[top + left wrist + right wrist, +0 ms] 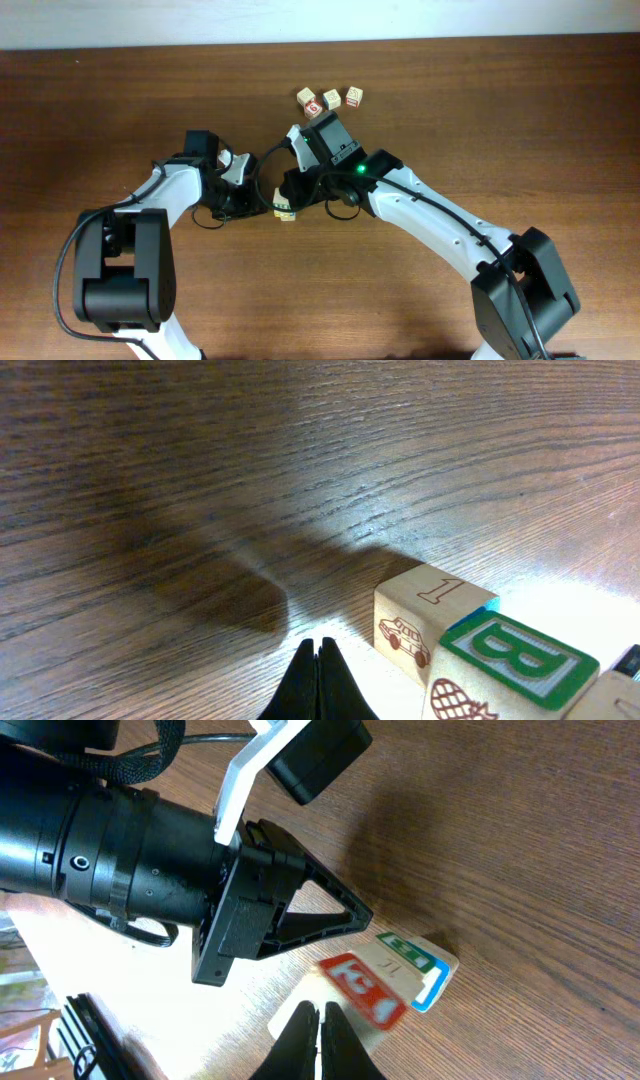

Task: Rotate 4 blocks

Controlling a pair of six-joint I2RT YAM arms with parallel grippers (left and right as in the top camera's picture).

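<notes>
Overhead: block half-hidden under arms; left end effector, right end effector pinched together, empty.

Overhead, I see only a corner of one block; the rest lies under the arms. Beyond that block, the four blocks have print too small to read. In the wrist views my left hand and right hand show fingertips only, cut by the bottom edge, as is the green-B block.
</notes>
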